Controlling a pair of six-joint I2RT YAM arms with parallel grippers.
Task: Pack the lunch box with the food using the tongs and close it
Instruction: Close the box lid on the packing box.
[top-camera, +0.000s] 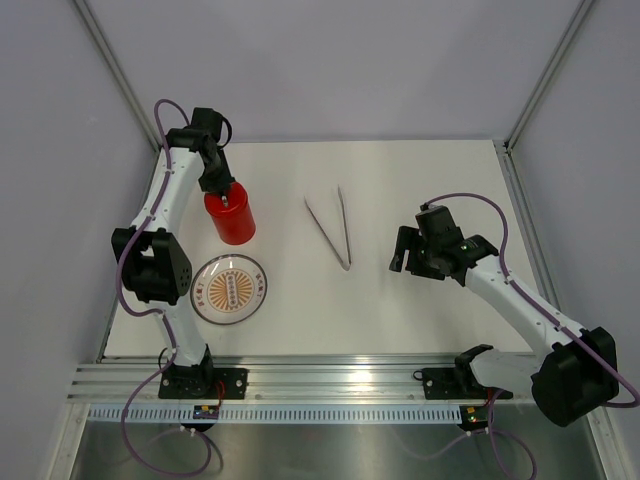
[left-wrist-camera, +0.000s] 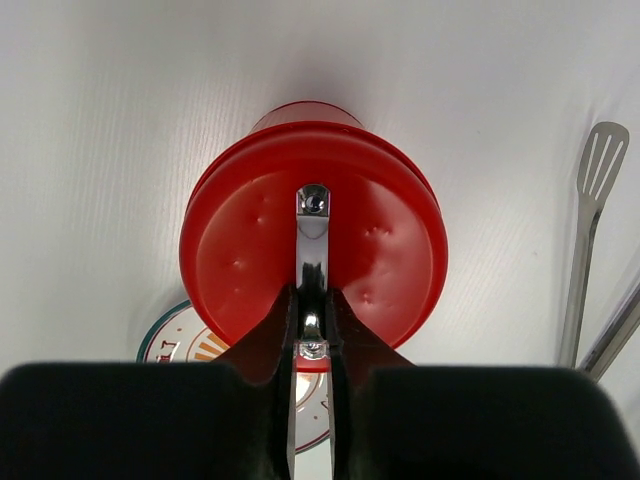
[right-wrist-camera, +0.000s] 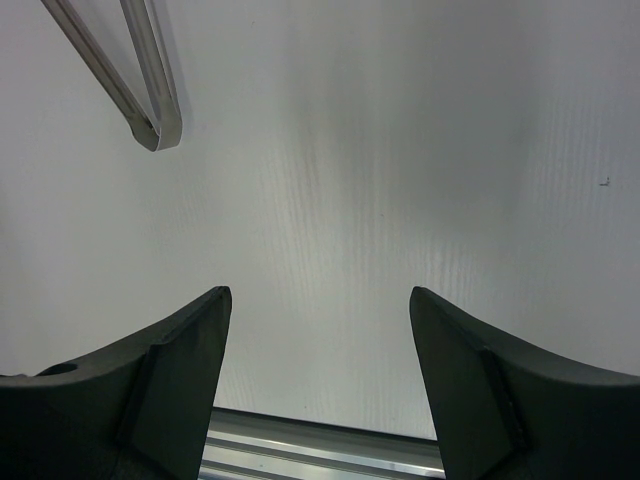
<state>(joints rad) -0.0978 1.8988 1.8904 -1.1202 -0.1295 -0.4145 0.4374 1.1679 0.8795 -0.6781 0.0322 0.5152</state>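
The red lunch box (top-camera: 236, 224) stands upright at the left of the table, and its red lid (left-wrist-camera: 240, 250) sits on top of it. My left gripper (left-wrist-camera: 313, 295) comes down from above and is shut on the lid's thin silver handle (left-wrist-camera: 313, 215). In the top view the left gripper (top-camera: 222, 188) covers the middle of the lid. The silver tongs (top-camera: 330, 228) lie loose on the table in a narrow V; part of the tongs (right-wrist-camera: 150, 100) also shows in the right wrist view. My right gripper (top-camera: 400, 255) hovers open to their right, holding nothing. No food is in view.
A white round plate with an orange pattern (top-camera: 205, 290) lies in front of the lunch box, and its rim (left-wrist-camera: 165, 345) shows under the lid. The metal rail (right-wrist-camera: 320, 440) runs along the table's near edge, below the right gripper (right-wrist-camera: 320, 300).
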